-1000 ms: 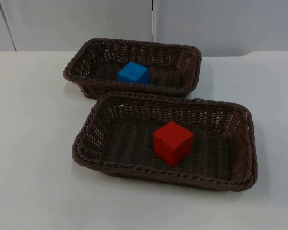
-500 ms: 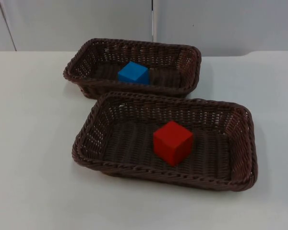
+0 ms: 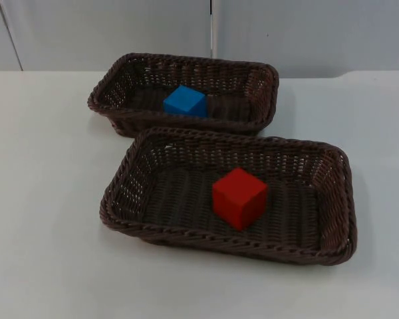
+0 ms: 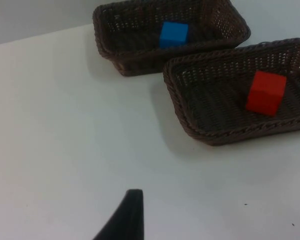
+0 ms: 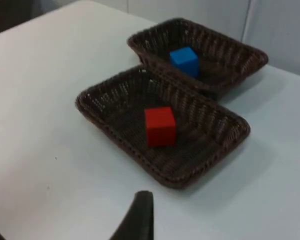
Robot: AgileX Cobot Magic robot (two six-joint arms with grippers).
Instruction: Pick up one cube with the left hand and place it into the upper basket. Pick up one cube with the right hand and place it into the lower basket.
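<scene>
From the top view, 2 dark brown wicker baskets sit on the white table (image 3: 46, 199): the upper basket (image 3: 106, 90) lies toward the table's far edge by the grey wall (image 3: 120, 33), and the lower basket (image 3: 116, 199) lies just in front of it, their long rims nearly touching. A blue cube (image 3: 185, 101) rests on the floor of the upper basket, and a red cube (image 3: 239, 197) sits near the middle of the lower one, so both placements look done. Both cubes are smooth, matte and sharp-edged; the baskets are rectangular, open-weave, with braided rims and sloping walls. From the left wrist view, the left gripper (image 4: 124, 220) waits above bare table well apart from the baskets; 1 black fingertip is visible, so I cannot tell whether that claw is released or clenched. From the right wrist view, the right gripper (image 5: 137, 217) hovers above bare table near the lower basket's corner, its claw partly open. The remaining risk, as I judge it, is a stray arm motion snagging a braided rim, which could drag the light basket and tip its cube.
</scene>
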